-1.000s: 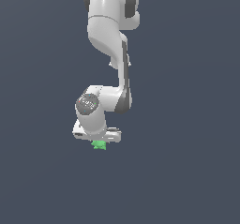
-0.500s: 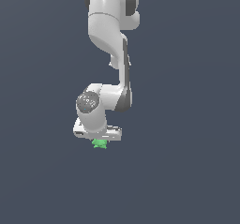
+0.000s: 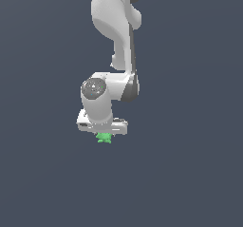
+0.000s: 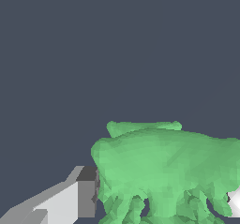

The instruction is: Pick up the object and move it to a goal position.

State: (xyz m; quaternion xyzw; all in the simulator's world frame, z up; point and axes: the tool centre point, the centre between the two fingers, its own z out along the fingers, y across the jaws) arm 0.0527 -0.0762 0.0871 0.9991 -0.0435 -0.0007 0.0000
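visible upward shift — gripper (image 3: pixel 104 135) still clamps object (image 3: pixel 104 137) | arm raised

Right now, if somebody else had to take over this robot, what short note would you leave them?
Hand: closed on the green object, with a finger pressed against each side of it in the wrist view.
Object: tucked directly under the hand, mostly hidden by it in the exterior view.
Done: the grasp appears made.
Lift: the object has risen with the hand; the plain grey background shows no surface.
Left: carry it to the goal position, which is not marked in either view, then release.
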